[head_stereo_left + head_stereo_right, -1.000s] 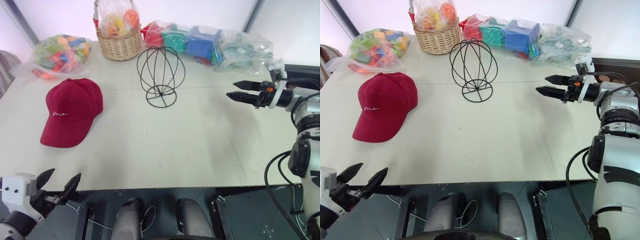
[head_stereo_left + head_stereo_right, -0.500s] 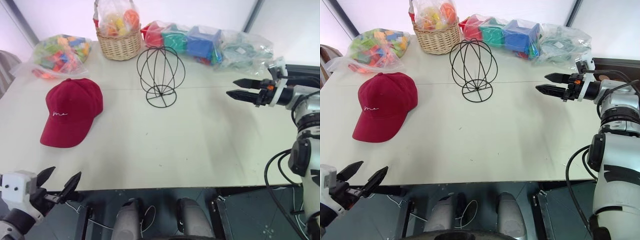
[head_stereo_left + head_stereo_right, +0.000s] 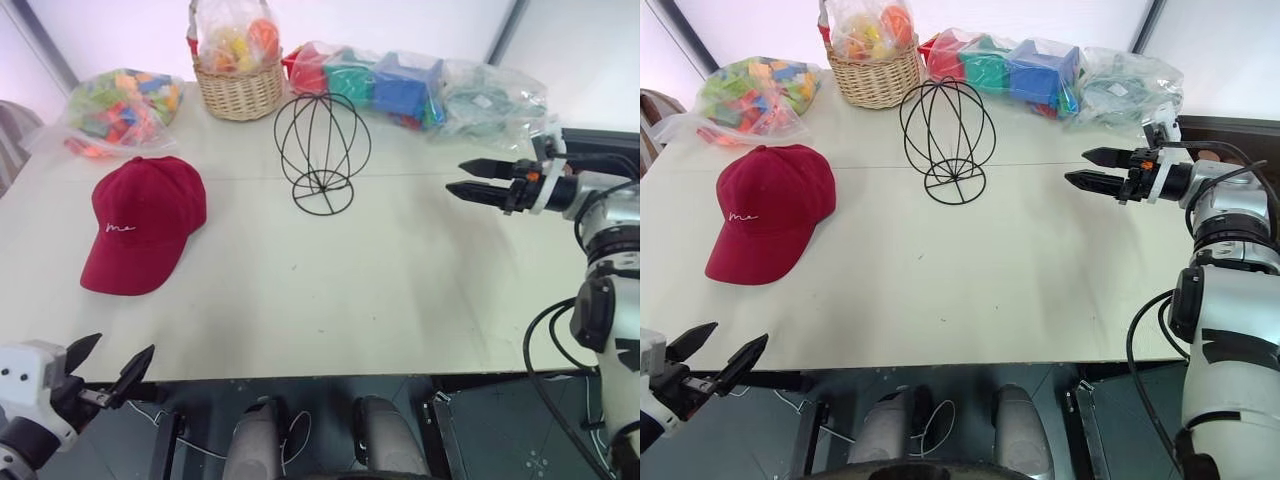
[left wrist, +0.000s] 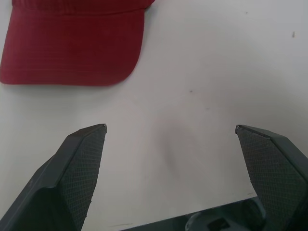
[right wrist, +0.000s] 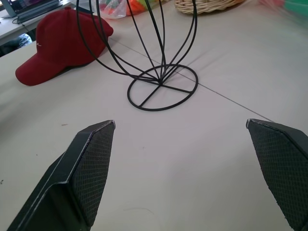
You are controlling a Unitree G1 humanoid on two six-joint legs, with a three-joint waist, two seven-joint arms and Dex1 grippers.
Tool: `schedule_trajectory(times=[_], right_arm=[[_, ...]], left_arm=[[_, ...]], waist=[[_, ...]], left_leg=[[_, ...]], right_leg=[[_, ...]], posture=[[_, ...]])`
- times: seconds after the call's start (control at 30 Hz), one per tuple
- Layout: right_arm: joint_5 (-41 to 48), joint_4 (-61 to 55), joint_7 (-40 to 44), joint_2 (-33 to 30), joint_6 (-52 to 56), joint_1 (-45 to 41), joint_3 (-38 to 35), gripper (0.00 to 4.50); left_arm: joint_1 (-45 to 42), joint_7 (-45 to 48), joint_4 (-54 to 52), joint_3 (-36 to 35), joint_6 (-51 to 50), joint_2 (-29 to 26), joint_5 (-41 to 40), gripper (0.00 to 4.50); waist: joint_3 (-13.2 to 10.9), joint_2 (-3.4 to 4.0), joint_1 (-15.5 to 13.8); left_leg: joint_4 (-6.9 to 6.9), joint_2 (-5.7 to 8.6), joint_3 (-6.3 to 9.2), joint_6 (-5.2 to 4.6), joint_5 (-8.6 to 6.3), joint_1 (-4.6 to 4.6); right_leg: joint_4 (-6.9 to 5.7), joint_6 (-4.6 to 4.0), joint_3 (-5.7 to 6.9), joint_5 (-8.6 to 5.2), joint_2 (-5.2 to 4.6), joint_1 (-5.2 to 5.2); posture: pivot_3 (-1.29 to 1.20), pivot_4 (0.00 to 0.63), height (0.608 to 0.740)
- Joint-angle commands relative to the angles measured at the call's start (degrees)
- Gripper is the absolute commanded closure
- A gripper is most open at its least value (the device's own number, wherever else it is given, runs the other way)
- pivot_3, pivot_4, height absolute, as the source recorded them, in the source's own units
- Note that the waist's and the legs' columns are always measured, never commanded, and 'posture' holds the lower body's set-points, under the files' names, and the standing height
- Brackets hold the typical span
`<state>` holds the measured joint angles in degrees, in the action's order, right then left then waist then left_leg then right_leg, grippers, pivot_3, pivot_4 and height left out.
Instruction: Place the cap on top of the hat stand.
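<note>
Bright, even, soft light with faint shadows

The pale counter (image 3: 330, 290) is evenly lit, with a white glow along its far edge. The cap (image 3: 140, 222) casts a narrow soft shadow and the wire hat stand (image 3: 322, 150) hardly any. The plastic bags (image 3: 490, 100) at the far edge carry small glints. Below the near edge the floor is dim. In the right wrist view the basket (image 5: 207, 5) and things behind the stand are blurred.
</note>
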<state>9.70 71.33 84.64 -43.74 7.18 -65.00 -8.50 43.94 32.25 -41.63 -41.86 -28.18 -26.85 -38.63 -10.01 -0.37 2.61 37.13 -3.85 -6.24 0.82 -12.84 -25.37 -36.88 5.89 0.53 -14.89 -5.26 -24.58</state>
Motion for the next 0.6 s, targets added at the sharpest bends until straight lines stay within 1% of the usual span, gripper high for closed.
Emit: schedule_trajectory(times=[0.03, 0.13, 0.2, 0.23, 0.3, 0.43, 0.53, 0.6], right_arm=[[0.35, -1.13, 0.03, -0.33, -0.30, -2.38, -0.99, 0.00], [0.27, -1.03, -0.30, -0.02, -0.21, -2.67, -0.90, 0.00], [0.09, -1.08, 0.25, 0.32, 0.09, -3.22, -0.55, 0.00], [0.21, -1.28, 0.99, 0.55, 0.51, -3.70, -0.46, 0.00], [0.92, -2.36, 3.34, 1.00, 1.53, -4.84, -0.51, 0.00], [3.12, -5.02, 6.40, 2.18, 4.22, -6.46, -1.65, 0.00], [5.13, -8.22, 7.65, 3.01, 6.88, -5.90, -2.09, 0.00], [6.53, -11.82, 7.86, 3.71, 8.98, -4.17, -1.82, 0.00]], left_arm=[[0.17, -0.06, -0.39, -2.08, 1.74, -0.51, 1.23, 0.01], [-0.63, -0.44, 0.71, -2.73, 4.54, -1.20, 5.43, 0.01], [-1.11, -0.37, 2.92, -3.46, 8.04, -3.49, 11.69, 0.01], [-0.74, -0.07, 4.68, -3.51, 11.13, -5.11, 16.35, 0.01], [0.49, 1.30, 8.79, -3.88, 19.84, -7.78, 24.86, 0.01], [1.04, 2.84, 18.16, -4.84, 35.63, -12.04, 35.28, 0.01], [-0.67, -0.67, 27.31, -5.29, 48.22, -16.29, 44.65, 0.01], [-2.23, -4.39, 33.99, -4.26, 56.45, -19.59, 51.11, 0.01]], waist=[[0.00, 0.00, 0.02], [0.00, 0.00, 0.06], [0.00, 0.00, 0.06], [0.00, 0.00, 0.08], [0.00, 0.01, 0.12], [0.00, 0.02, 0.39], [0.00, 0.02, 0.23], [0.01, 0.02, 0.13]], left_leg=[[0.00, 0.00, 0.00, 0.00, 0.00, 0.00], [0.00, 0.00, 0.00, 0.00, 0.00, 0.01], [0.00, 0.00, 0.01, 0.00, 0.00, 0.01], [-0.01, 0.00, 0.01, 0.00, 0.00, 0.01], [-0.01, 0.00, -0.01, 0.00, 0.00, 0.01], [-0.07, -0.01, -0.07, 0.01, -0.01, 0.00], [-0.12, -0.02, -0.09, 0.02, -0.01, -0.01], [-0.15, -0.02, -0.13, 0.02, -0.02, -0.01]], right_leg=[[0.00, 0.00, 0.00, 0.00, 0.00, 0.00], [0.00, 0.00, 0.00, 0.00, 0.00, 0.00], [0.00, 0.00, 0.00, 0.00, 0.01, 0.00], [-0.01, 0.00, 0.00, 0.00, 0.01, 0.00], [-0.01, 0.00, 0.00, 0.00, 0.01, -0.01], [0.01, -0.02, 0.00, -0.01, -0.01, -0.07], [-0.01, -0.05, 0.00, -0.03, -0.07, -0.12], [-0.02, -0.08, 0.01, -0.02, -0.16, -0.15]], posture=[[0.00, 0.150, 0.740], [0.00, 0.150, 0.740], [0.00, 0.150, 0.740], [0.00, 0.150, 0.740], [0.00, 0.150, 0.740], [0.00, 0.150, 0.740], [0.00, 0.150, 0.740], [0.00, 0.150, 0.740]])
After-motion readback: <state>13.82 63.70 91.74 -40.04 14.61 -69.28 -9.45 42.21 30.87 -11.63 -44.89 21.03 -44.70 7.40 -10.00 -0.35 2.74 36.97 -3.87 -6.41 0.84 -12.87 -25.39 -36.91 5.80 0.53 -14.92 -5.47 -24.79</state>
